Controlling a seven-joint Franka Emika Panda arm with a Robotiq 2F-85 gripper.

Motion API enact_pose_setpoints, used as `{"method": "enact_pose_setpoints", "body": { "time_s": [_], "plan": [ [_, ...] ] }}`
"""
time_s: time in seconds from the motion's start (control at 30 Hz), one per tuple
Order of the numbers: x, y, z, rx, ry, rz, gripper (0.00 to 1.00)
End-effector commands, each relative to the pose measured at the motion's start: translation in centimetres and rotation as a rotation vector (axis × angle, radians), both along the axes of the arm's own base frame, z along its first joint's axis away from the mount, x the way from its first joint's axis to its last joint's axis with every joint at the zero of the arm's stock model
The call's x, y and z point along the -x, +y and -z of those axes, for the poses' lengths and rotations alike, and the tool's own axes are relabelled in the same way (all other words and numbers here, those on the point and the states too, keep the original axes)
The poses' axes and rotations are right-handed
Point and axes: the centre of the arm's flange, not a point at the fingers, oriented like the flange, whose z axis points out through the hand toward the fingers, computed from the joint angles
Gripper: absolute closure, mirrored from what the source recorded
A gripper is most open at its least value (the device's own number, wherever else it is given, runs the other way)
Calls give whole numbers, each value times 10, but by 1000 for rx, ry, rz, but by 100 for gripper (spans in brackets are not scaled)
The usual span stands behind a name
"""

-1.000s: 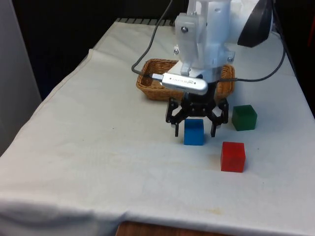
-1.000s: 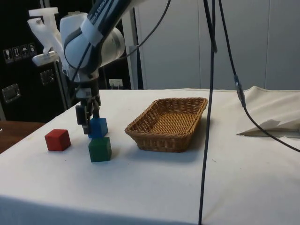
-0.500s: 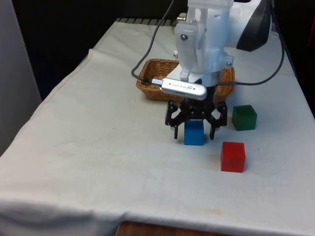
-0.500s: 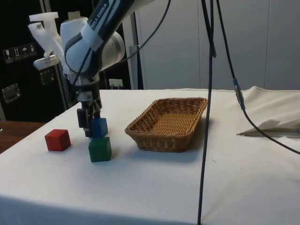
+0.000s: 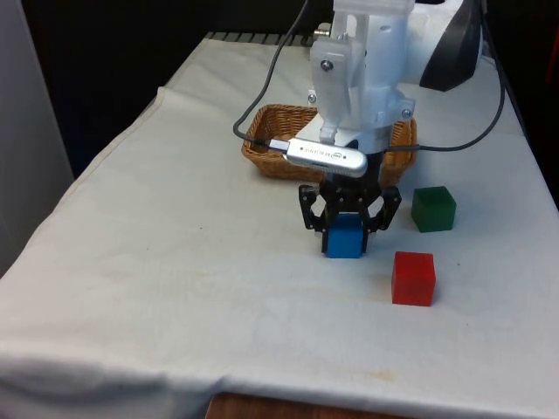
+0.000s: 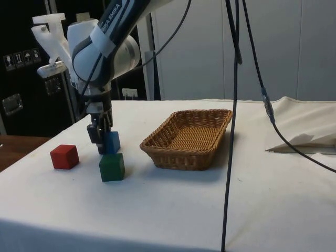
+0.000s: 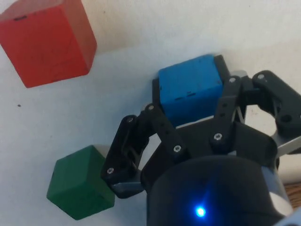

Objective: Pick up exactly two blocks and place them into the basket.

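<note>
A blue block [image 5: 345, 239] rests on the white cloth just in front of the wicker basket [image 5: 266, 157]. My gripper [image 5: 346, 229] has come straight down over it, and its black fingers press the block's two sides, shut on it. The side view has the gripper [image 6: 103, 139] low at the blue block [image 6: 112, 142], which still touches the cloth. The wrist view looks down on the blue block [image 7: 190, 89] between the fingers. A green block [image 5: 433, 209] lies to the front view's right, and a red block [image 5: 412, 278] lies nearer the front edge.
The basket [image 6: 186, 139] holds nothing and stands beyond the blocks. The green block [image 6: 112, 167] and red block [image 6: 64, 156] sit close beside the gripper. Bare cloth stretches across the front view's left half. Black cables hang over the table at the side.
The fingers, spread wide on either side of the blue block before, have closed onto it. The arm and the other blocks kept their places.
</note>
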Motion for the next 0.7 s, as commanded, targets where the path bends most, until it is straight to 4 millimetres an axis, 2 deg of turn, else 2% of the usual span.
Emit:
{"method": "enact_pose_setpoints", "body": {
  "time_s": [0.0, 0.17, 0.43, 0.47, 0.67],
  "plan": [
    [0, 1, 1, -1, 1, -1, 99],
    [0, 0, 0, 0, 1, 0, 98],
    [8, 0, -29, -3, 0, 2, 98],
    [6, 0, -26, -10, 0, 1, 98],
    [20, 1, -55, -14, -2, -1, 98]
  ]
}}
